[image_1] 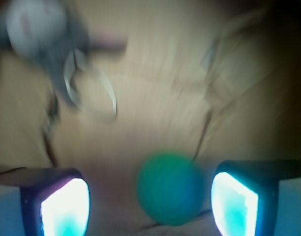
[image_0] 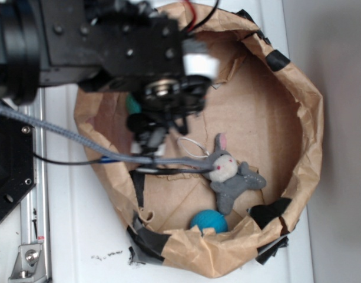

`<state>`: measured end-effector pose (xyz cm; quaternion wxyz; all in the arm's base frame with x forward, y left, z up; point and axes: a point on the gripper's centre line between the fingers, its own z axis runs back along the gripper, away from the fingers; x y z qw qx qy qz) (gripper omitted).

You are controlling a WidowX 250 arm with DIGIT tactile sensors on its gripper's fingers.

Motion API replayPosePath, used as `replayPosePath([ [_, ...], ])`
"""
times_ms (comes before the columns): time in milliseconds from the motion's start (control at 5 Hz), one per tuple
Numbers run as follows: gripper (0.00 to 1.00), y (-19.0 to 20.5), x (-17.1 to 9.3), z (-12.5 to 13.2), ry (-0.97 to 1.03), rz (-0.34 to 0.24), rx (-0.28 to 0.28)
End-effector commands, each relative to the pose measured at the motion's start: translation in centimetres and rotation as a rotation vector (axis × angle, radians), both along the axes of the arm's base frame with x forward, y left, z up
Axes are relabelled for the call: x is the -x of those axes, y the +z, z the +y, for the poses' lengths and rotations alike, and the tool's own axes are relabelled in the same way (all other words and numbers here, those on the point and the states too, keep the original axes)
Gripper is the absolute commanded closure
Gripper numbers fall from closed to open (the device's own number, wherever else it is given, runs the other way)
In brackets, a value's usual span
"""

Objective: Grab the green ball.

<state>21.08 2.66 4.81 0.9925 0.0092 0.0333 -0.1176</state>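
Observation:
The green ball [image_1: 171, 188] lies on the brown paper floor between my open fingers in the blurred wrist view. It is nearer the right finger [image_1: 236, 202] than the left one [image_1: 64, 209], and neither touches it. My gripper [image_1: 149, 204] is open and empty. In the exterior view only a green sliver of the ball [image_0: 133, 105] shows beside the black arm. My gripper [image_0: 148, 134] hangs low inside the paper bin [image_0: 310, 147], its fingertips mostly hidden by the wrist.
A grey and white plush rabbit [image_0: 230, 175] with a wire ring [image_0: 192, 147] lies mid-bin; it also shows at the top left of the wrist view [image_1: 37, 29]. A darker teal-blue ball [image_0: 208, 220] sits by the near wall. Grey cables [image_0: 80, 141] cross the bin's left rim.

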Motion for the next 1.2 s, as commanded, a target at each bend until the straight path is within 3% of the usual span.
replayPosePath([
  [0, 0.26, -1.4, 0.9, 0.1, -0.031, -0.093, -0.054],
  [200, 1.00, -1.1, -0.4, 0.4, 0.009, -0.195, -0.016],
  [600, 1.00, -2.3, -1.1, 0.7, 0.001, -0.183, -0.068],
  [1000, 1.00, -0.8, -1.6, 0.8, 0.033, -0.211, -0.074],
])
